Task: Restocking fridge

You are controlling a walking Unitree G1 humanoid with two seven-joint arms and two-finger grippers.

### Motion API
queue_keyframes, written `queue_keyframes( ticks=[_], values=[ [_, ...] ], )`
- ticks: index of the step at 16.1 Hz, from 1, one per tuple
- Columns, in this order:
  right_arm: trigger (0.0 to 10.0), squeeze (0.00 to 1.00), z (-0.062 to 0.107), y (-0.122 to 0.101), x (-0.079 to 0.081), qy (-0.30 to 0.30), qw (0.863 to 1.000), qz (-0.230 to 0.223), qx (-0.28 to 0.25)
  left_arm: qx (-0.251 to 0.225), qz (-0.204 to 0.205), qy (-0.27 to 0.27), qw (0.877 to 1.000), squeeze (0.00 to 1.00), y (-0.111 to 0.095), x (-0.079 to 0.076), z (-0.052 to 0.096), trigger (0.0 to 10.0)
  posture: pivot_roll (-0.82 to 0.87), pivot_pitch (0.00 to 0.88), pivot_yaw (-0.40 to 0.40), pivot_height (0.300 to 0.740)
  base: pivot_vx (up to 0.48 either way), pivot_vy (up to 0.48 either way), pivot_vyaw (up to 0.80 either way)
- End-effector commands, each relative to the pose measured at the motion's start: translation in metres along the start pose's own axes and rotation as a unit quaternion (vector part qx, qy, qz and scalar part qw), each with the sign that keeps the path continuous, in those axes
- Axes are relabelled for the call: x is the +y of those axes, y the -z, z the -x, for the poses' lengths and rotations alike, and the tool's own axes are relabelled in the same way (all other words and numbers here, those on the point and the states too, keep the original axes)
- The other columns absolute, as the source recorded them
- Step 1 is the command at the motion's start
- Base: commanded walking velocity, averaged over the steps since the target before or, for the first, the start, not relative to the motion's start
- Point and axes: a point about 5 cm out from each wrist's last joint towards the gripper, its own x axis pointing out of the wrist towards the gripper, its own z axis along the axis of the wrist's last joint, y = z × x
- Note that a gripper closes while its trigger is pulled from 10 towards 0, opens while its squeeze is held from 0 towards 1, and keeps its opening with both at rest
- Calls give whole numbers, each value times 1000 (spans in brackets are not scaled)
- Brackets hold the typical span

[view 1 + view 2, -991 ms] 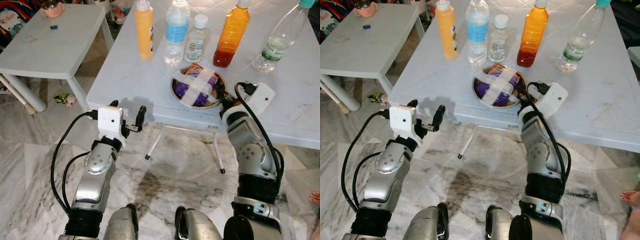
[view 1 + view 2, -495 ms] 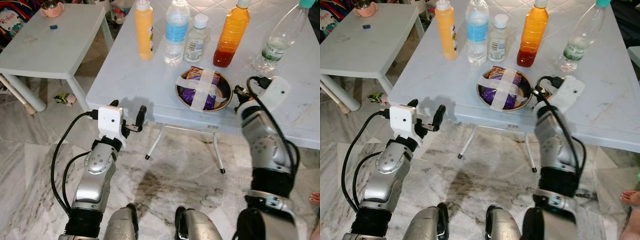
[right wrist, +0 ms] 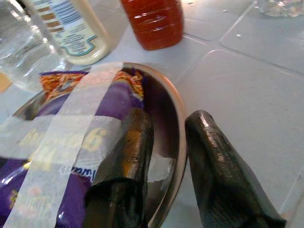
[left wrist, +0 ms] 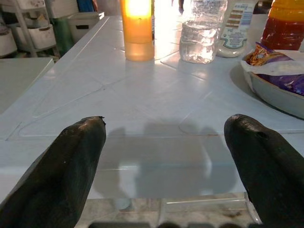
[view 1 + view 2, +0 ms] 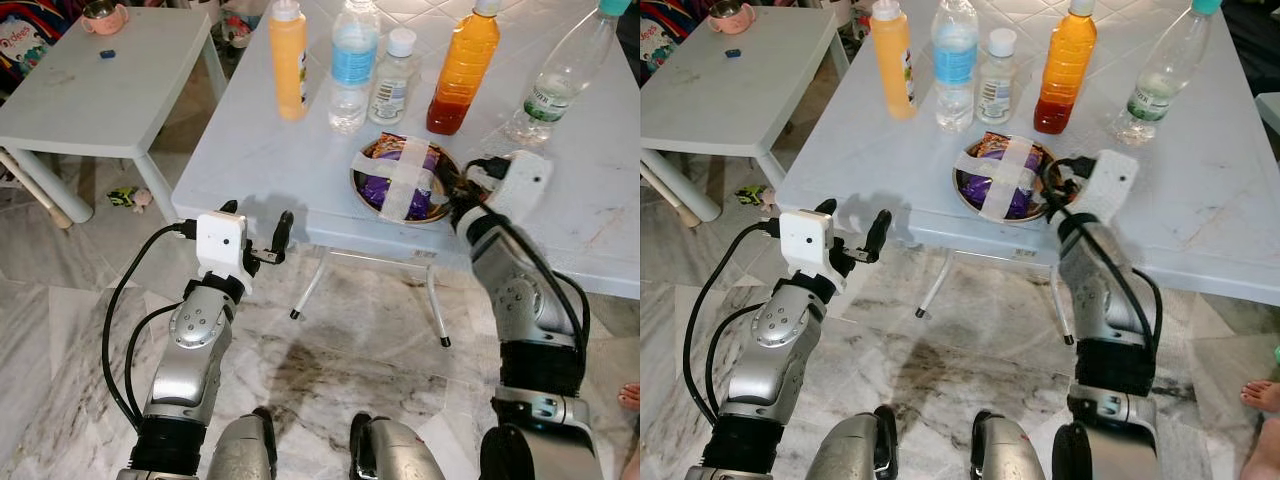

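A metal bowl (image 5: 356, 186) holding a purple snack packet (image 5: 385, 187) under crossed white tape sits near the front edge of the white table (image 5: 260, 160). My right gripper (image 5: 458, 186) is at the bowl's right side. In the right wrist view its fingers (image 3: 135, 142) straddle the bowl's rim (image 3: 178, 111), one inside and one outside, still open around it. My left gripper (image 5: 256, 216) hangs open at the table's front left edge, holding nothing. Behind the bowl stand a yellow bottle (image 5: 288, 65), a water bottle (image 5: 353, 65), a small clear bottle (image 5: 392, 85) and an orange-red bottle (image 5: 463, 70).
A clear bottle with a green cap (image 5: 555, 80) stands at the back right. A lower white table (image 5: 100, 90) with a pink cup (image 5: 103, 15) is to the left. A small toy (image 5: 130, 197) lies on the marble floor. A person's foot (image 5: 630, 395) shows at the right edge.
The bowl is still near the table's edge with my right gripper on its rim. The right arm swung right, then back a little left. The left arm has not moved.
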Motion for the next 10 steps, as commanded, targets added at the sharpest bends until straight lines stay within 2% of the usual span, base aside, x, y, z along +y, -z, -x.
queue_keyframes(
  ticks=[1,5,8,9,10],
  values=[
    [10000,1000,5,0,8,-5,1000,5,-2,3,-4,3,1000,0,0,-1,0,10000,7,180,38,740,0,0,0],
    [10000,1000,12,8,14,-6,1000,11,9,3,-2,2,1000,0,1,-1,0,10000,5,180,36,740,0,0,0],
    [10000,1000,12,5,13,4,1000,16,3,3,-2,4,1000,0,1,-2,0,10000,4,177,36,740,0,0,0],
    [10000,757,13,2,14,9,1000,15,-3,3,-2,3,1000,0,1,-1,0,10000,5,176,35,740,0,0,0],
    [10000,243,14,-2,16,7,1000,16,-13,2,-2,2,1000,0,1,-1,0,10000,3,178,36,740,0,0,0]
  ],
)
